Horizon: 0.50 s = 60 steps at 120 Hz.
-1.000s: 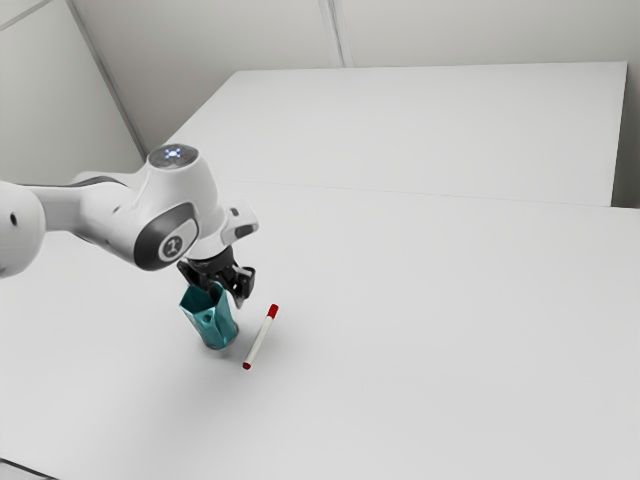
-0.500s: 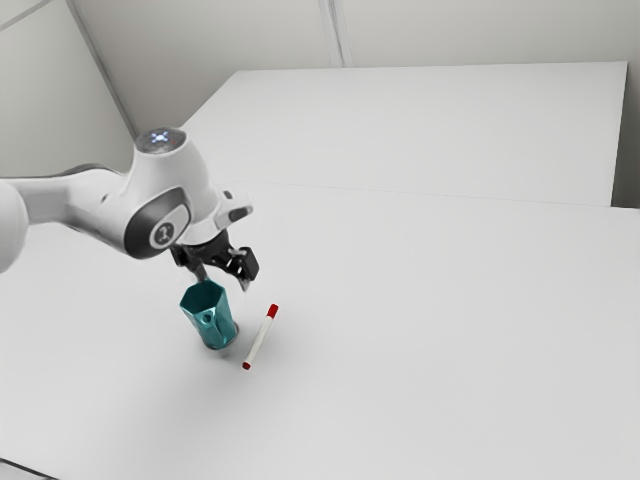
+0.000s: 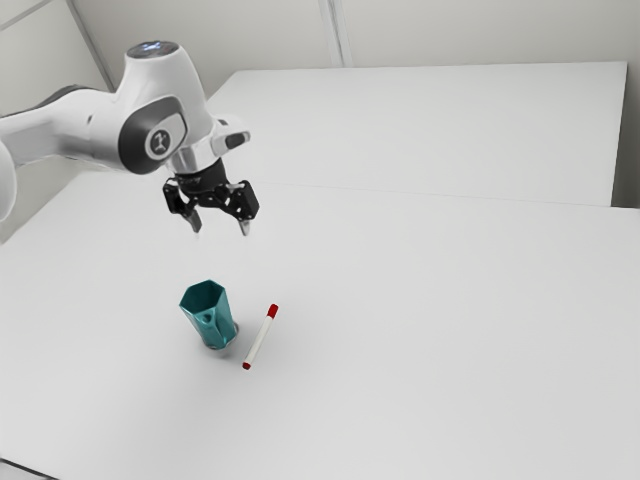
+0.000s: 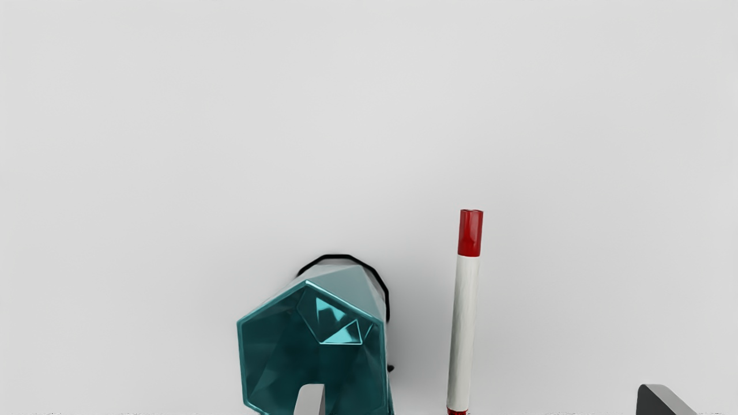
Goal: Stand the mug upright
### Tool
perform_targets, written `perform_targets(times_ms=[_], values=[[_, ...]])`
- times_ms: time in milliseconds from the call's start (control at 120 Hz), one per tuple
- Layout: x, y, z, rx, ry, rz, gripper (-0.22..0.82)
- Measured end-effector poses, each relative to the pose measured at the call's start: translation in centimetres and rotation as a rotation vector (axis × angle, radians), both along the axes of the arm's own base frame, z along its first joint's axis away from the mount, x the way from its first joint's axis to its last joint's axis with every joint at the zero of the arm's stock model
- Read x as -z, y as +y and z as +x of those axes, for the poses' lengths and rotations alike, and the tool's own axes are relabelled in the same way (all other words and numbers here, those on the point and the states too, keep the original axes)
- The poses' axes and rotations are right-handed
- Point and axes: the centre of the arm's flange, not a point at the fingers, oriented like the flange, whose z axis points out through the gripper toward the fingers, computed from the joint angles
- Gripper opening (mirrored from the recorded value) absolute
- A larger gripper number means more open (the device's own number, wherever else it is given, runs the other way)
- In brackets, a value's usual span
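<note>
High above the table, my gripper (image 3: 220, 232) hangs with its fingers wide apart and nothing between them. Below it stands the teal faceted mug (image 3: 208, 318), upright on its base with its mouth facing up. In the wrist view the mug (image 4: 340, 369) shows its open hexagonal rim and inside, and one finger of the gripper (image 4: 481, 397) overlaps it in the picture. Air separates the fingers from the mug in the exterior view.
A white marker with red ends (image 3: 260, 338) lies on the white table (image 3: 430, 330), close beside the mug on the exterior view's right. The marker (image 4: 464, 323) does not touch the mug.
My gripper has risen from the mug's rim to well above it, its fingers now clear of the mug. The mug and the marker have stayed in place.
</note>
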Motion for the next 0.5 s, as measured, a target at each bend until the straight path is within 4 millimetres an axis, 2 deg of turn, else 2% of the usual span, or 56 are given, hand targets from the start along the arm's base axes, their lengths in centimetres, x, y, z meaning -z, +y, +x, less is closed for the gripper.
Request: perform_targets(times_ms=[500], values=[[-9.5,-0.4,2.2,-0.023,0.055,0.007,0.59]])
